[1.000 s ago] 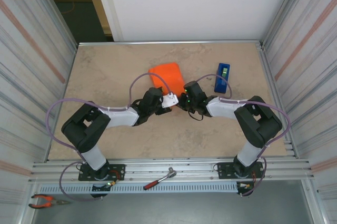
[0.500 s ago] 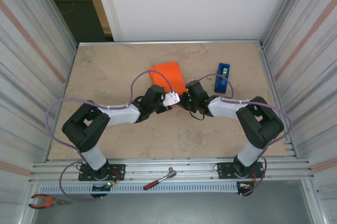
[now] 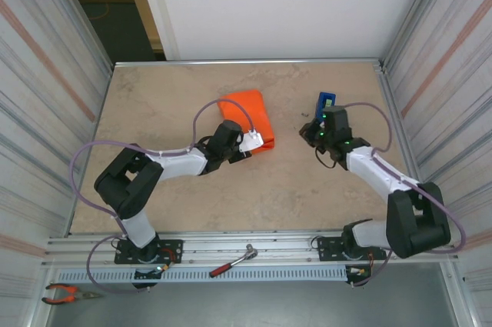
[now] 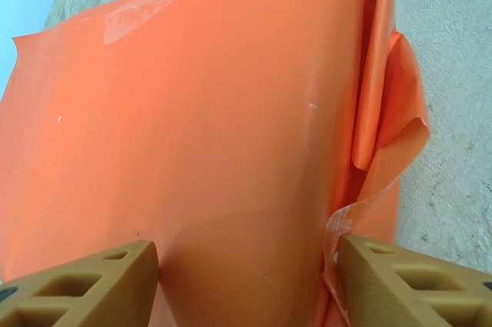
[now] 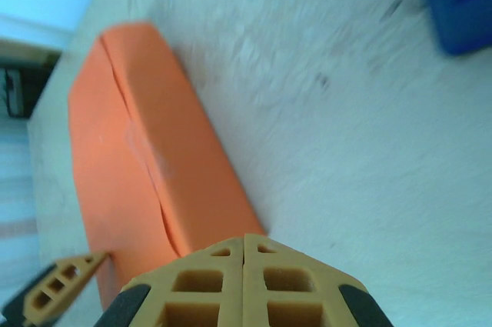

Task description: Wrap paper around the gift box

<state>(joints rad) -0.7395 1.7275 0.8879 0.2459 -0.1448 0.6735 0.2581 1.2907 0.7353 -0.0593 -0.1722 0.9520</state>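
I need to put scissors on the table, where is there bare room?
Free: the table left of the paper, and the near strip in front of both arms. Crowded: mid-table, where the left gripper straddles the paper, and by the right gripper and tape dispenser.

No legible text or labels anywhere.

I see plain bright orange paper on a mottled beige table. The tape dispenser is blue, my fingers tan.
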